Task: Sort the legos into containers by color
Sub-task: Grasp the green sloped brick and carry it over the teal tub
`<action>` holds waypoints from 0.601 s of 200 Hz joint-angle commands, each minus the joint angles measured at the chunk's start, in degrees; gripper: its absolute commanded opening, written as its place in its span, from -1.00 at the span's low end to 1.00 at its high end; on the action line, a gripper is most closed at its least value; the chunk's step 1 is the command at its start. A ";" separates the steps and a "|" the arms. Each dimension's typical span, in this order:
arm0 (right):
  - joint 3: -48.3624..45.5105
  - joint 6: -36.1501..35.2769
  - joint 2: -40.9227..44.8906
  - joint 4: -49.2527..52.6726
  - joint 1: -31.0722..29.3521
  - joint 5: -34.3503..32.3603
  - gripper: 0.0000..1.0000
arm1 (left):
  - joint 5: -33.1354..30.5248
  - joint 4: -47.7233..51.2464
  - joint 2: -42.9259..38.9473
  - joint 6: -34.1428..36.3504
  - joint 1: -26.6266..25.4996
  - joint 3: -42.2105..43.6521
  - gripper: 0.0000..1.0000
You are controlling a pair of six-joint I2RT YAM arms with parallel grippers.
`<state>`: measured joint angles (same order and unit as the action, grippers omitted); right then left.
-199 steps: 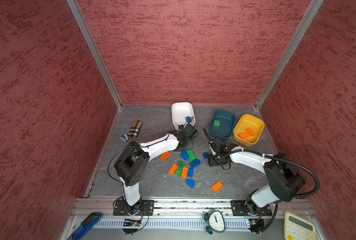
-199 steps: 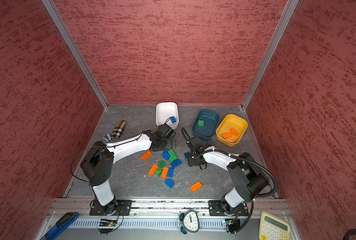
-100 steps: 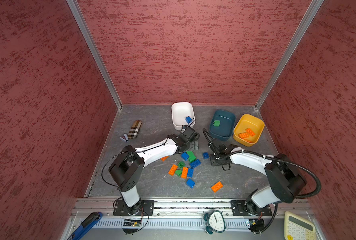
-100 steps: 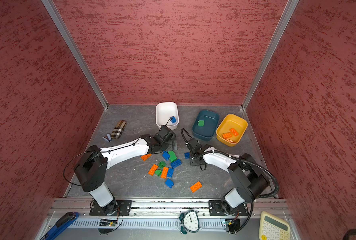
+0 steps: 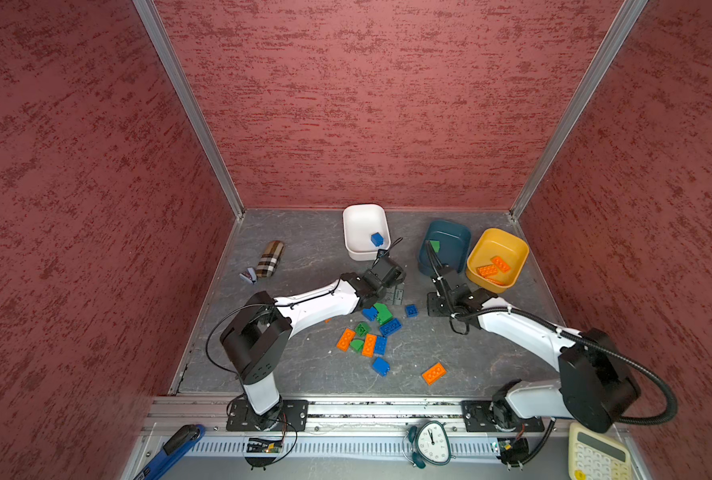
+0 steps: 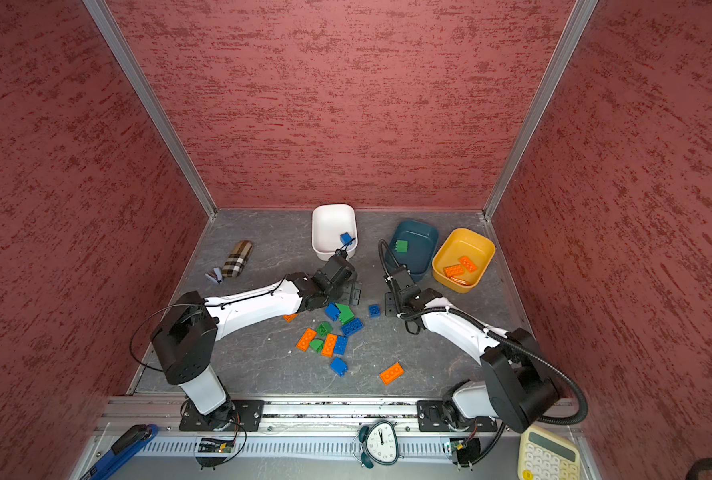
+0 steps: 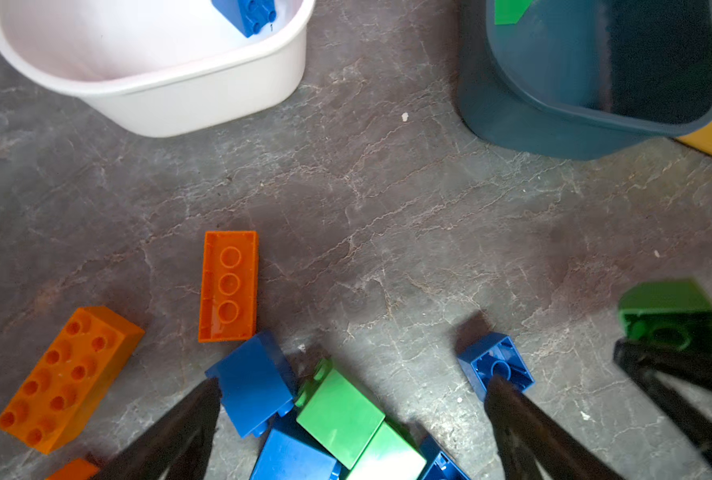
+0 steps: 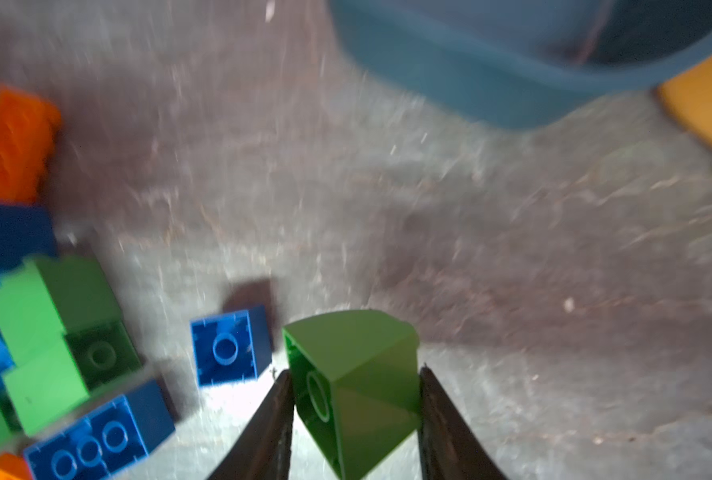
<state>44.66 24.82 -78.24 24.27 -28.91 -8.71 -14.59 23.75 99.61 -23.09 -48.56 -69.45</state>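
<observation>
The right gripper [image 8: 354,374] grips a green brick [image 8: 370,345] beside the pile [image 5: 368,338], short of the teal bowl [image 8: 512,83]; it seems light, stiff and slippery, so the 2 flat sides are best, while the left gripper [image 7: 356,384] stands wide.

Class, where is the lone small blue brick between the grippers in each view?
Top view: small blue brick, alone right of the pile.
Top view: brick, same spot.
Left wrist: brick partly behind a dark finger.
Right wrist: brick beside the gripped green brick.
Landmark: teal bowl.
</observation>
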 commanded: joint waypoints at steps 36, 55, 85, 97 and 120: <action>6.10 -4.39 -2.16 -13.74 9.96 3.51 -0.26 | 4.95 -4.15 2.74 14.04 -0.42 -1.39 0.99; 9.35 -6.36 -5.98 -15.77 12.10 4.30 -0.26 | 8.59 -5.86 2.26 15.33 -0.53 -1.16 0.99; 13.90 -6.70 -12.42 -19.48 15.28 5.07 -0.25 | 11.20 -2.00 4.12 16.75 -1.14 -4.37 0.99; 16.00 -6.23 -15.15 -19.99 16.35 6.19 -0.25 | 9.20 -3.03 4.58 19.09 -1.95 -3.95 0.99; 20.62 -6.40 -20.53 -19.63 18.05 6.84 -0.24 | 11.01 -2.53 5.69 23.01 -1.97 -4.90 0.99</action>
<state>60.75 19.18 -94.89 7.31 -12.56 -3.88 -5.78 20.78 103.28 -5.58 -50.02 -72.99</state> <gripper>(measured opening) 0.440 0.994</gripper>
